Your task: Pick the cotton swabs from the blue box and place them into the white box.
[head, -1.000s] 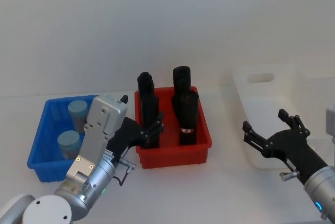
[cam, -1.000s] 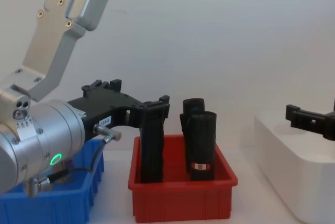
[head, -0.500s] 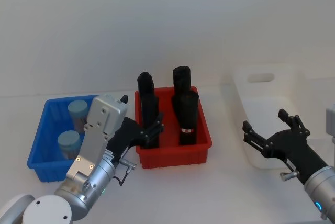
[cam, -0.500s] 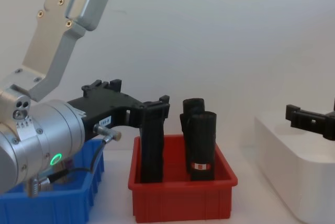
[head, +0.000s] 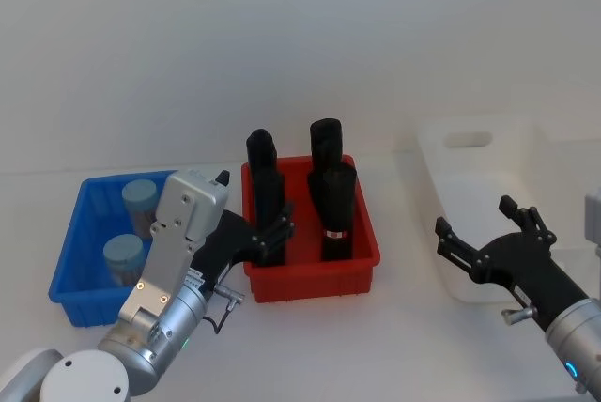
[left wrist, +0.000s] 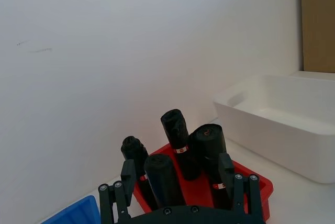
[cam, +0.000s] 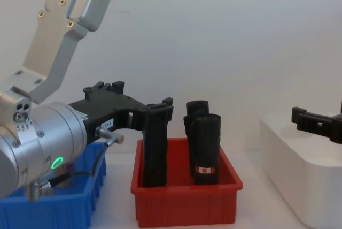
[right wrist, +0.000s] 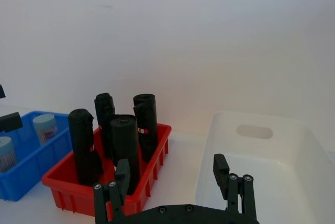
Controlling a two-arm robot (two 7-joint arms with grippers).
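Two cotton swabs tubs (head: 139, 197) (head: 123, 254) with pale teal lids stand in the blue box (head: 66, 256) at the left; the right wrist view catches both tubs (right wrist: 44, 125) too. The white box (head: 470, 139) sits at the right. My left gripper (head: 278, 233) hovers open at the front left corner of the red bin, to the right of the blue box, holding nothing. My right gripper (head: 474, 216) hangs open and empty just before the white box's near left corner. In the chest view the left gripper (cam: 143, 108) reaches in front of a black roll.
A red bin (head: 362, 261) with several tall black rolls (head: 332, 197) stands between the blue and white boxes. A plain white wall closes off the back. Bare white tabletop lies in front of all three bins.
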